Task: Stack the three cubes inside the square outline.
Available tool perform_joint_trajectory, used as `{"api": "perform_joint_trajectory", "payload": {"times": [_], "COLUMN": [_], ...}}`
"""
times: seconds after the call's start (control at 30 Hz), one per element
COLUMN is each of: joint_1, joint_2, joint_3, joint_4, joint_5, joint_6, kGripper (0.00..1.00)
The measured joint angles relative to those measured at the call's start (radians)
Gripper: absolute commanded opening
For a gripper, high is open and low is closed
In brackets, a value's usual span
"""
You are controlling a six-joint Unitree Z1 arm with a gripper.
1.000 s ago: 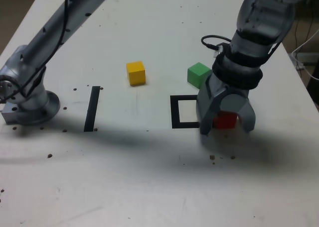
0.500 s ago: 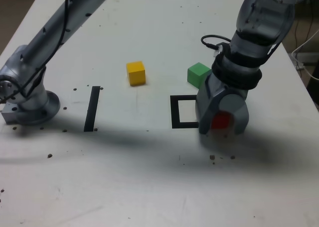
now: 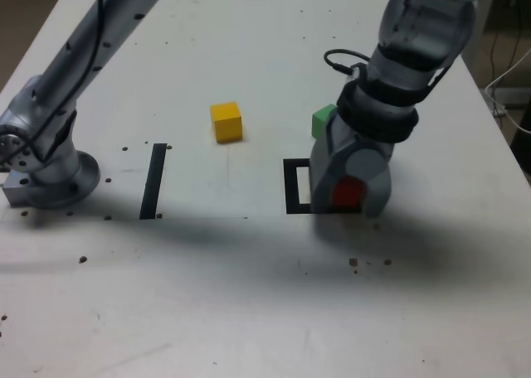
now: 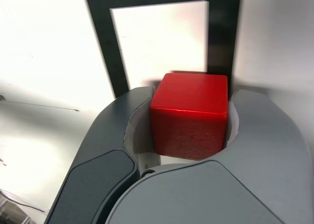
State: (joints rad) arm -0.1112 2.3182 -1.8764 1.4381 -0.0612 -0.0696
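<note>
And the red cube (image 4: 189,116) is on the move! A moment ago the gripper (image 3: 347,202) stood astride it with its jaws well spread, just off the square outline (image 3: 290,187) on the exterior view's right; now those jaws have closed in and pinch the cube between them, one on each side, and the pair has slid across toward the exterior view's left, over the frame's near corner. The wrist view backs it up: red block snug between the fingers, the pale centre opening out just beyond it. What does that mean for the stack? The base looks to be on its way, I'd say, and the next job is to bring it fully over that pale middle and set it down square — a crooked base would make trouble for everything above. The other two haven't budged: the yellow cube (image 3: 226,123) sits well apart, between the outline and the black strip (image 3: 153,181), while the green cube (image 3: 322,119) peeks out from behind the arm (image 3: 386,96), close enough to the frame that a careless swing could clip it.
</note>
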Motion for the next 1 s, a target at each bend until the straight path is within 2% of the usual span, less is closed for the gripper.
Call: {"api": "perform_joint_trajectory", "payload": {"times": [0.2, 0.57, 0.63, 0.83, 1.0], "joint_1": [0.011, 0.028, 0.029, 0.035, 0.036], "joint_2": [-0.047, -0.069, -0.072, -0.075, -0.086], "joint_3": [0.068, 0.145, 0.155, 0.176, 0.182], "joint_4": [-0.023, -0.076, -0.083, -0.101, -0.109], "joint_5": [0.01, 0.01, 0.01, 0.007, 0.005], "joint_6": [0.009, 0.031, 0.034, 0.052, 0.058], "kGripper": [0.31, 0.32, 0.39, 0.87, 0.94]}}
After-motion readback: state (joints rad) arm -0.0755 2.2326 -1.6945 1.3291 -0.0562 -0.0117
